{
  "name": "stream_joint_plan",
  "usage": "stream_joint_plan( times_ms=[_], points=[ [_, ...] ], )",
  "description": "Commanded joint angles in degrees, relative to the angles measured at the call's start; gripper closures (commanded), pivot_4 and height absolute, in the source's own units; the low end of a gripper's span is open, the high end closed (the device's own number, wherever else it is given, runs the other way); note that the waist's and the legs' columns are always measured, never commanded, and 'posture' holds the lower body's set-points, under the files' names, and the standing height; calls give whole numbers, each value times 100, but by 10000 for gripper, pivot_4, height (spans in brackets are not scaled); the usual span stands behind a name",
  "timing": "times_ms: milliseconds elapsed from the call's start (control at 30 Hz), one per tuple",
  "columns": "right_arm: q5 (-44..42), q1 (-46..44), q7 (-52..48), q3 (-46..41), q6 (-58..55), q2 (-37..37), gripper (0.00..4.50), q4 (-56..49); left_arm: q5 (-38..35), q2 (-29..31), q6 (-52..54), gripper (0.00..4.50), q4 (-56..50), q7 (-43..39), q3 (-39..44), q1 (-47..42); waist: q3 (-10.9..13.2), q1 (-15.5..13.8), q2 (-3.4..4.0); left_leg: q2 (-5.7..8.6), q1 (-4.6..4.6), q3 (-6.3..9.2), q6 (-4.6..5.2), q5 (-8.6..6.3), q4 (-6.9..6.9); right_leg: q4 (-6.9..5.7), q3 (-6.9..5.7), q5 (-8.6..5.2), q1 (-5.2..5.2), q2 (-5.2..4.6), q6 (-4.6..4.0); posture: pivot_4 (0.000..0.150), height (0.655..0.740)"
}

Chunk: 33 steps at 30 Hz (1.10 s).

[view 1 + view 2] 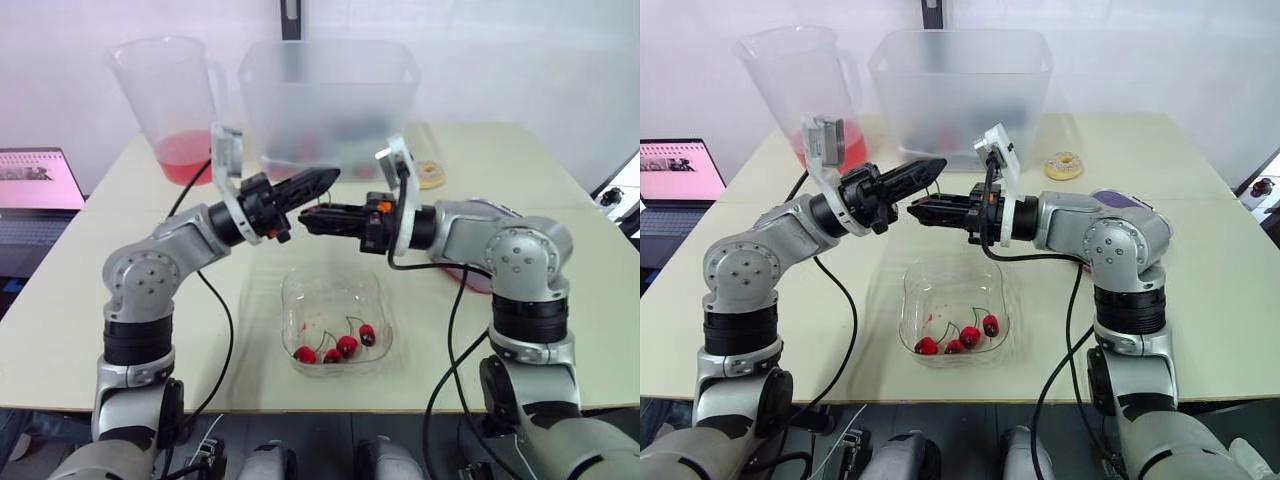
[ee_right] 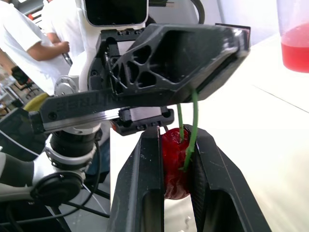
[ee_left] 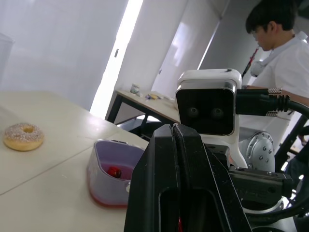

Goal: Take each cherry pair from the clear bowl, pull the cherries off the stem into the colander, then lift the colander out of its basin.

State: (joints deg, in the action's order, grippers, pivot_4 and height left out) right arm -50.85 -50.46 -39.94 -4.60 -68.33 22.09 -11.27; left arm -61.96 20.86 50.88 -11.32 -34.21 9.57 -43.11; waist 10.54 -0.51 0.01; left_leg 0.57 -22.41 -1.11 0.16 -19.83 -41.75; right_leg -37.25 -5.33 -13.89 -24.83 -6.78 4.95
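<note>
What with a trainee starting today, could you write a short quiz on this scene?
1. True or false: the right pincer is shut on a cherry.
2. The left pincer grips: A) the green stem; B) a spoon; C) a cloth.
3. What lies in the clear bowl?
Key: 1 true; 2 A; 3 loose cherries with stems.
</note>
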Motion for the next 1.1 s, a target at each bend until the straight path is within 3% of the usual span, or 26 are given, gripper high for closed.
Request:
stream_joint_plan(
  times_ms=[33,467,733,867,967,1100],
  points=[
    [80,211,-165,294,26,285,42586,-234,-64,14,-155,45000,-107,-96,92,-163,0,-10,0,0,0,0,0,0,1,0,0,0,0,0,0,1500,6863],
    [592,727,-549,1259,280,1090,42586,-482,-57,-1,-298,45000,-24,-157,-12,-220,0,-6,-3,-3,-1,-1,2,-1,1,2,1,0,-1,0,0,1500,6863],
    [588,718,-638,1006,247,1318,42586,-397,-91,-17,-293,45000,-80,-134,-4,-178,0,-13,-3,-2,-1,0,2,-1,1,2,1,0,-2,0,0,1500,6863],
    [1061,380,-1095,262,744,2669,42586,323,-113,66,-275,45000,-134,-89,84,-73,3,-55,-2,6,-8,2,2,-1,-2,6,1,0,-2,-4,0,1500,6863],
    [2251,242,-1266,625,1788,3782,42586,1370,-124,138,-268,45000,-196,-72,127,63,3,-31,-5,12,-9,0,17,-9,-3,15,3,0,2,-7,0,1500,6863],
    [3186,126,-1474,980,2723,4219,42586,2470,-82,156,-290,45000,-261,-69,128,194,4,31,-9,1,3,-17,22,-12,7,17,12,-1,1,-3,1,1500,6863]
  ],
)
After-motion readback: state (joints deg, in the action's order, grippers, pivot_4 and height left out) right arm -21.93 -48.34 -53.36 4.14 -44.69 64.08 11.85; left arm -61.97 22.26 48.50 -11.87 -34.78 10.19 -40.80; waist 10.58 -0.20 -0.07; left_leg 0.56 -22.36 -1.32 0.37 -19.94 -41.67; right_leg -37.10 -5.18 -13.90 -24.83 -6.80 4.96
